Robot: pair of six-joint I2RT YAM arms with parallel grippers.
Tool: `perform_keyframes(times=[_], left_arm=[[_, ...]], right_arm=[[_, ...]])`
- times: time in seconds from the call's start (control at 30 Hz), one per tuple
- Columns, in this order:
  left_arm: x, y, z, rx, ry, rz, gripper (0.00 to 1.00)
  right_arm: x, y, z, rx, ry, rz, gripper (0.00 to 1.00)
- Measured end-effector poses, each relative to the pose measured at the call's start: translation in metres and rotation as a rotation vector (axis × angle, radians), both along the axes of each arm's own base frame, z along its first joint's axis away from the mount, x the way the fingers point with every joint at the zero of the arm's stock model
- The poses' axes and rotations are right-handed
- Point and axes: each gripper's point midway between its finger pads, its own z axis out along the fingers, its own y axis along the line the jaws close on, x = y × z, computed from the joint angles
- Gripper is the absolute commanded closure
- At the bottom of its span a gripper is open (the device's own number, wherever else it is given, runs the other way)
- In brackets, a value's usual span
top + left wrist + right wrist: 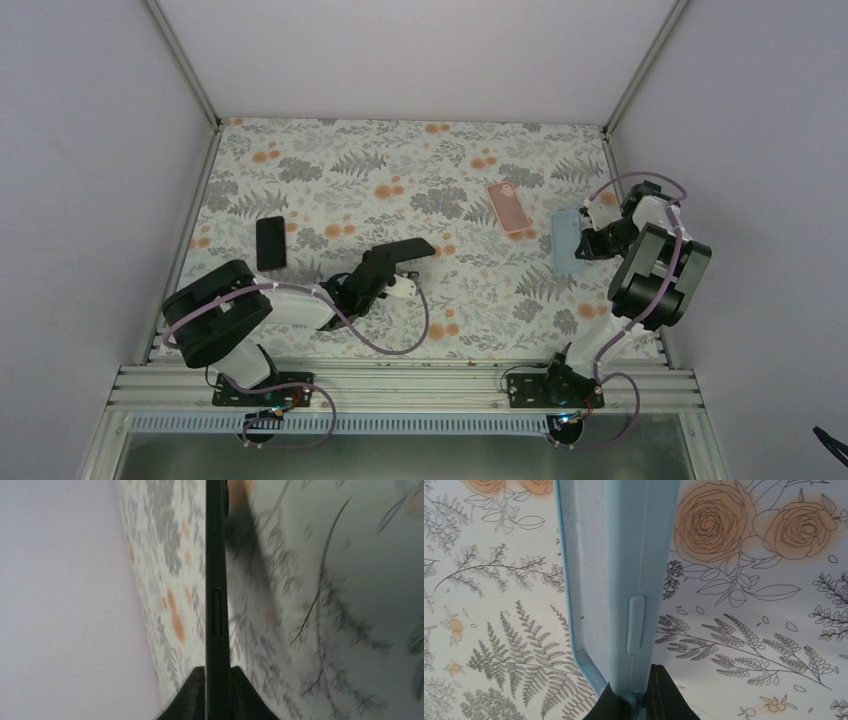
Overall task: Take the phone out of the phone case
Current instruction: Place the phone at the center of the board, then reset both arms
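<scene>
My left gripper is shut on a black phone and holds it edge-on above the middle of the table. In the left wrist view the phone runs straight up from between my fingers. My right gripper is shut on the side wall of a light blue phone case at the right of the table. In the right wrist view the case shows its hollow inside with no phone in it, gripped near its bottom corner by my right gripper. Phone and case are far apart.
A second black phone lies flat at the left of the floral tablecloth. A pink phone case lies at the back right, near the blue case. White walls with metal frame posts close in the table on three sides.
</scene>
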Motion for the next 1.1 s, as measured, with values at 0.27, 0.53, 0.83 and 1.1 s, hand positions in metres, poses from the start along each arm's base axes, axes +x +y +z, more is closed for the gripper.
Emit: perform_keyframes(times=[0.27, 0.53, 0.83, 1.1], left_arm=[[-0.038, -0.036, -0.029, 0.026, 0.164, -0.131, 0.0], [-0.064, -0.069, -0.021, 0.02, 0.354, -0.221, 0.0], [-0.088, -0.086, 0.067, -0.08, 0.906, -0.299, 0.0], [-0.007, -0.026, 0.228, -0.506, 0.749, -0.131, 0.0]], right_arm=[[0.003, -0.014, -0.012, -0.056, 0.021, -0.041, 0.75], [-0.002, -0.046, -0.018, -0.232, 0.063, -0.047, 0.0], [-0.007, -0.066, 0.06, -0.453, -0.048, -0.055, 0.0], [0.026, 0.0, 0.228, -0.394, -0.644, -0.029, 0.0]])
